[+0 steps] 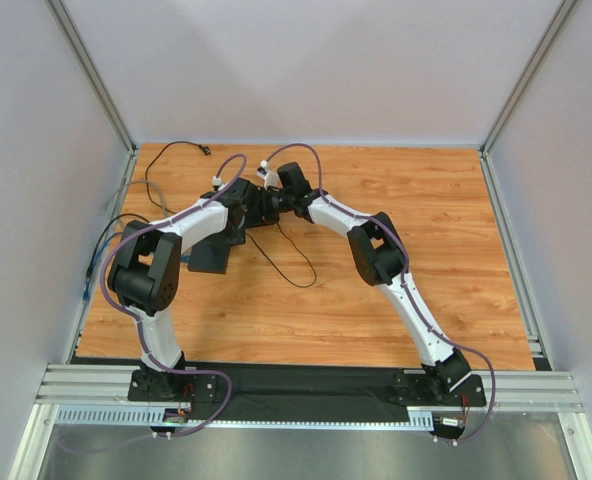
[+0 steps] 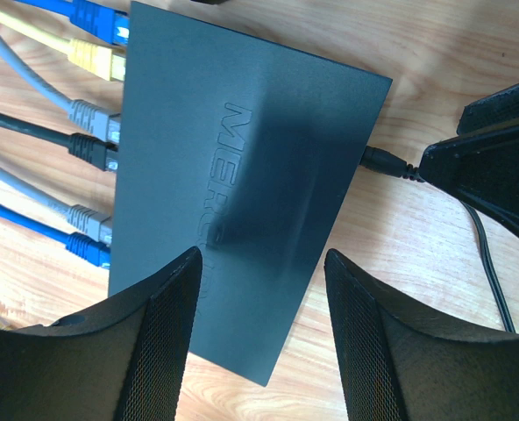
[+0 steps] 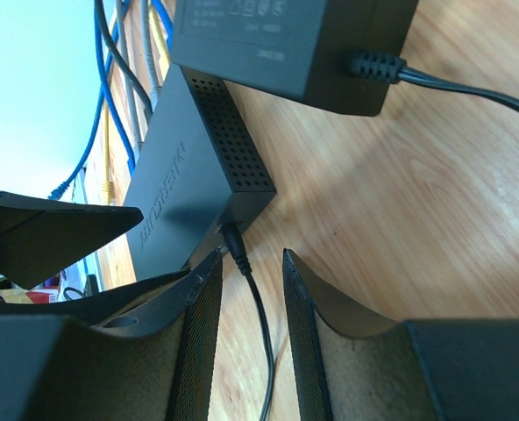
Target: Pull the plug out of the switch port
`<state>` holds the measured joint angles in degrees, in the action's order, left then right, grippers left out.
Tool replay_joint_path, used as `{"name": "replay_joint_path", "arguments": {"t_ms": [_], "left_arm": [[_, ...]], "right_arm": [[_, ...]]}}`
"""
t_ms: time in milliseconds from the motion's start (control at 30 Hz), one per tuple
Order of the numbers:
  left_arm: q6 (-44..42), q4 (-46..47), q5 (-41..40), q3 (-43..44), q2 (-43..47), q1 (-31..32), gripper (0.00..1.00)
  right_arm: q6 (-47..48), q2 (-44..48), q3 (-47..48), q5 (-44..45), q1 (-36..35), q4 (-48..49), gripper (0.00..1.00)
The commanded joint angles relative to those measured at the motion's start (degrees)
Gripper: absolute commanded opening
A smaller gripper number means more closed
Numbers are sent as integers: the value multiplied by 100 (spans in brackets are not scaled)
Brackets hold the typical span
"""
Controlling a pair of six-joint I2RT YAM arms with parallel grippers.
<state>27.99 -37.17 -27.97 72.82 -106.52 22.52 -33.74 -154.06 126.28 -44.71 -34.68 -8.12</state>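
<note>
A: The right tool, jaws together or apart?
B: Apart, straddling the thin black cable just behind the plug, not pinching it.
A: And the plug?
B: Seated in the port on a narrow edge of the flat black switch; from the left wrist, that edge is at 3 o'clock, the network cables at 9.
A: Left tool?
B: Spread wide over the switch's top; whether it touches I cannot tell.
A: Where on the table?
B: From above, the switch lies at 9 o'clock from the middle, the adapter brick close by, at 12 in the right wrist view.
</note>
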Motion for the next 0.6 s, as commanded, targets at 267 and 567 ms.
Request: {"name": "replay_joint_path", "arguments": {"t_ms": [267,567], "left_arm": [[-21,184,11,75,-150,33,67],[66,307,54,-171,-62,-20,66]], "right_arm": [[-45,-344,626,-82,-118,-304,35],[69,-388,696,-73,-197,-418,34]]}}
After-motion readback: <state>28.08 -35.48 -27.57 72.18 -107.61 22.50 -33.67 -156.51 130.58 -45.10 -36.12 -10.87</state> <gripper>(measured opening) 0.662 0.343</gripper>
